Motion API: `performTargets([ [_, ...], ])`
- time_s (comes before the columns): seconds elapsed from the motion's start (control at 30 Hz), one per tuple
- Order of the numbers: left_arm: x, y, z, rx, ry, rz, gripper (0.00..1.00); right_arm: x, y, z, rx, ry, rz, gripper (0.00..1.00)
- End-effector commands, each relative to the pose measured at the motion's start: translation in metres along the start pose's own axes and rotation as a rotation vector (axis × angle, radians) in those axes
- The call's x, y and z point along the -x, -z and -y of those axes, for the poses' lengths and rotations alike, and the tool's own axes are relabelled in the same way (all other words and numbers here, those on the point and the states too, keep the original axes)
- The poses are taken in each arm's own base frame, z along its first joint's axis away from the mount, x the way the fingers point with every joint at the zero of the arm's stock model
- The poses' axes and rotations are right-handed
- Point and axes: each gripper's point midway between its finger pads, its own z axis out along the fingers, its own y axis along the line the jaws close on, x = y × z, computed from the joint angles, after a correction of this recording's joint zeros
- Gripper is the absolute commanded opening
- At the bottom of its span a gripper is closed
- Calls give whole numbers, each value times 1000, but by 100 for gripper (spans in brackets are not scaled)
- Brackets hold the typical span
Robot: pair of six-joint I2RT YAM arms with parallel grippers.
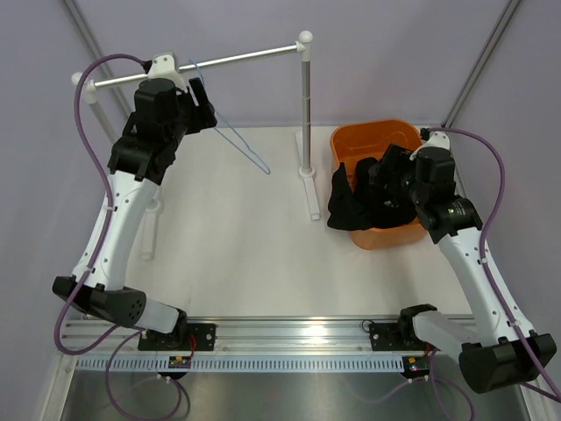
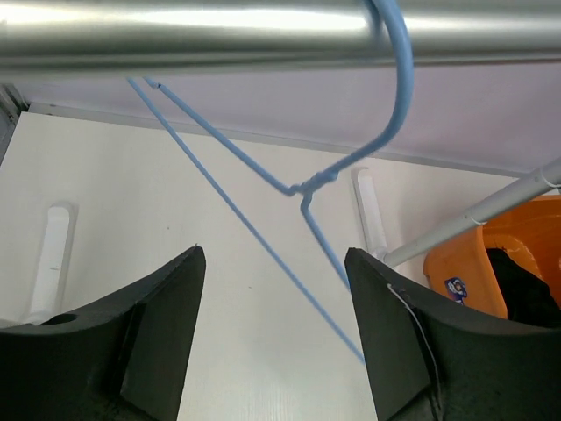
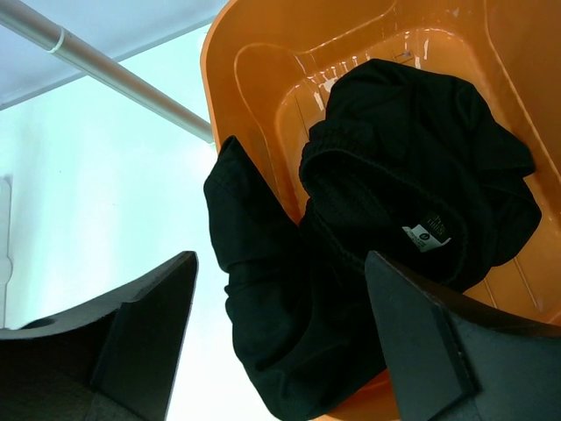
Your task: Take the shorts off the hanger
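Black shorts (image 1: 346, 206) lie in the orange tub (image 1: 377, 136) at right, part draped over its rim; the blue hanger (image 2: 302, 187) hangs bare on the rail (image 1: 245, 59), upper left. Left end effector (image 2: 272, 289) and right end effector (image 3: 280, 289) gape empty. Removal seems finished.

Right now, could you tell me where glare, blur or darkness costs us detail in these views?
Left wrist: the rail is near, blurred and streaked with glare; the hanger is sharp. Right wrist: the table is washed out, the shorts show little fold detail, the tub carries small highlights. Top external: even light, sharp, soft shadows.
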Motion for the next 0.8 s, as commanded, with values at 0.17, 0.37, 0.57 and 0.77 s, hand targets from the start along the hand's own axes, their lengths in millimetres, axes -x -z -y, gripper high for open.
performTargets([
  [0.17, 9, 72, 1, -80, -1, 83, 77, 11, 39, -12, 106, -3, 95, 100],
  [0.37, -56, 103, 24, -159, -143, -37, 82, 4, 72, -10, 164, -45, 173, 99],
  [0.57, -117, 130, 17, -216, -185, -97, 84, -14, 85, -1, 175, -69, 182, 99],
  [0.77, -163, 143, 6, -281, -222, -149, 84, -20, 90, 6, 163, -72, 200, 99],
])
